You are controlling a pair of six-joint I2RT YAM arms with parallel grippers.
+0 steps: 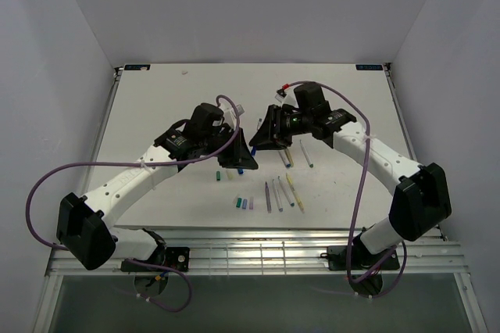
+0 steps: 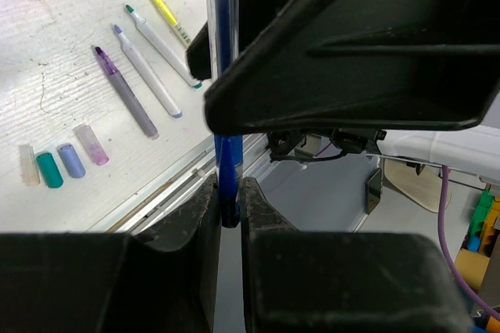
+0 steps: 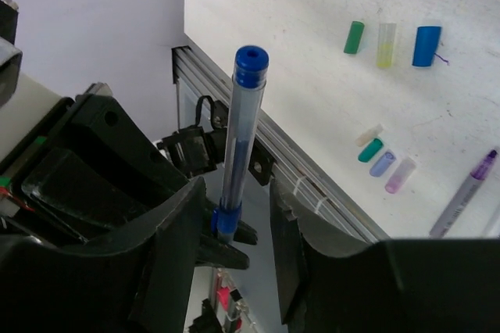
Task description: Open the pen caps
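While the left tool (image 2: pixel 226 192) pinches the blue pen (image 2: pixel 223 5), the right tool (image 3: pixel 234 192) gapes around it. Print on the yellow pen (image 2: pixel 164 8), at its ten o'clock, is illegible.

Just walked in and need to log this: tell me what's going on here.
Both arms meet over the middle of the table. The left gripper is clamped on one end of a blue pen, held off the surface, with the right gripper around it, jaws not closed on it. Four uncapped pens and a row of loose caps lie near the front edge.
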